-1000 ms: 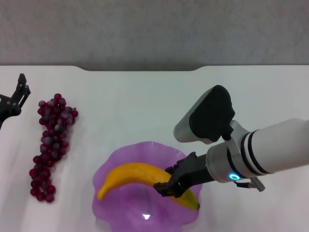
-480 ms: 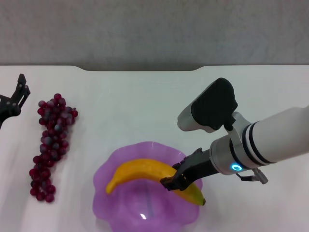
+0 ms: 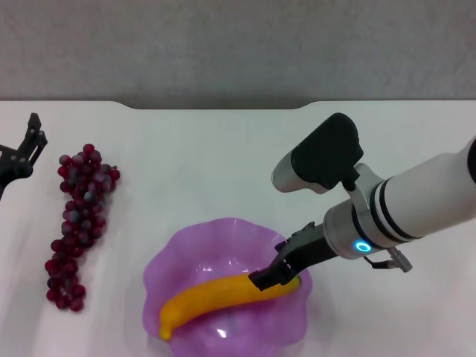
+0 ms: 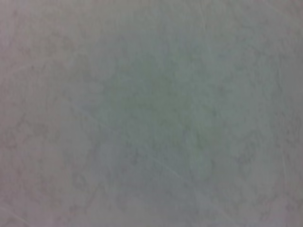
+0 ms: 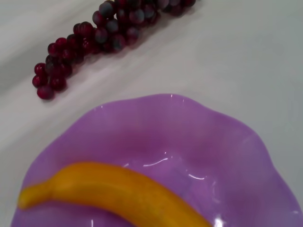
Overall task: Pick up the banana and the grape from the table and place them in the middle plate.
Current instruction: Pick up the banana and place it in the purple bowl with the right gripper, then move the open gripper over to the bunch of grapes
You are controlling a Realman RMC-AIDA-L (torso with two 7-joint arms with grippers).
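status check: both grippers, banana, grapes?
Right gripper at curved yellow-orange banana, which lies in translucent purple scalloped plate. Left gripper parked far left. Dark red-purple grape bunch on white table, path unobstructed.

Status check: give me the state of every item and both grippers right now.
banana: lying in the plate, one end at the right gripper's tips.
grape: on the table, left of the plate, untouched.
middle plate: on the table, holding only the banana.
right gripper: over the plate at the banana's end.
left gripper: parked at the far left.
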